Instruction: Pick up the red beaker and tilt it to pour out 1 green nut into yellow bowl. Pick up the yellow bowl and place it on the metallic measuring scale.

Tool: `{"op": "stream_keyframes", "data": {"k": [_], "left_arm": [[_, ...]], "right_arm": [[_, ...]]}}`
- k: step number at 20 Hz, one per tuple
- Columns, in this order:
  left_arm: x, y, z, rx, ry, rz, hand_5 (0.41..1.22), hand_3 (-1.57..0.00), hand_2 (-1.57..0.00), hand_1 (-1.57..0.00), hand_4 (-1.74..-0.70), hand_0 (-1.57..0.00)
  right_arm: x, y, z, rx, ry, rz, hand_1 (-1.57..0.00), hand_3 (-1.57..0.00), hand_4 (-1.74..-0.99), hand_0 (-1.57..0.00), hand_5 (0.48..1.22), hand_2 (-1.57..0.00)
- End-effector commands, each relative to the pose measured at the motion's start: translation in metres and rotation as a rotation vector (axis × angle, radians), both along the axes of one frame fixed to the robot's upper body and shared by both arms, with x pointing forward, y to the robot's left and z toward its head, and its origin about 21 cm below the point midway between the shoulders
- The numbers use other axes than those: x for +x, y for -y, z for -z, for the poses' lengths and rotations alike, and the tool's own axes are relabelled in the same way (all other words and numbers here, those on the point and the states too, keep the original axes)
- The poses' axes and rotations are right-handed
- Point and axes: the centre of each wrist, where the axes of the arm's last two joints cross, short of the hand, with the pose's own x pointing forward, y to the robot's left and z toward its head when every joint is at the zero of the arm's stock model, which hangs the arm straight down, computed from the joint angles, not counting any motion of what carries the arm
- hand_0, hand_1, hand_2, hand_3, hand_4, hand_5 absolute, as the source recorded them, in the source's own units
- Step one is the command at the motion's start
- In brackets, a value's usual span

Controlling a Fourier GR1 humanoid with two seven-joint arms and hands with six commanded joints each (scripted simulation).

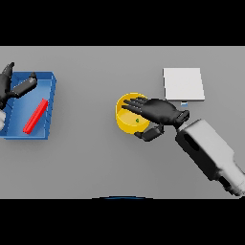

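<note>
While right hand [160, 111] spans yellow bowl [125, 122] rim (scale [183, 84] just beyond): bare table [95, 162] around.

Grey table [95, 158], blue tray [50, 95] at left, yellow bowl [122, 122] mid-table, metallic scale [184, 83] at right

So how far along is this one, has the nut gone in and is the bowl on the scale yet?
The pour looks done: a green nut lies in the yellow bowl, and the red beaker lies in the blue tray by the left hand. In hand: the right hand has its fingers over the bowl's rim and its thumb outside. Left: moving the bowl onto the metallic scale; it sits on the table.
</note>
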Motion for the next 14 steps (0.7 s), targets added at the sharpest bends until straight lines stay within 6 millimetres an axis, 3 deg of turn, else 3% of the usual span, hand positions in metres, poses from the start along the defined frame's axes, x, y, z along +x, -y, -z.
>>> {"op": "stream_keyframes", "data": {"k": [1,5,8,14], "left_arm": [[0.002,0.0,-0.001,0.0,0.007,0.006,0.732,0.0,0.0,0.0,-0.79,0.0],[0.002,0.0,-0.003,0.003,0.009,0.005,0.735,0.0,0.0,0.0,-0.8,0.0],[0.003,0.0,-0.003,0.004,0.005,0.005,0.738,0.0,0.0,0.0,-0.8,0.0],[0.005,-0.004,-0.004,0.015,0.003,0.009,0.727,0.0,0.0,0.0,-0.79,0.0]], "right_arm": [[0.003,-0.002,-0.001,-0.013,-0.004,-0.005,0.0,0.0,-1.25,0.0,0.681,0.0],[0.006,-0.014,0.007,-0.084,-0.03,-0.023,0.0,0.0,-1.288,0.0,0.671,0.0],[0.009,-0.012,0.011,-0.132,-0.052,-0.032,0.0,0.0,-1.303,0.0,0.674,0.0],[0.01,-0.022,0.015,-0.195,-0.069,-0.04,-0.01,-0.05,-1.321,0.0,0.756,-0.03]]}}
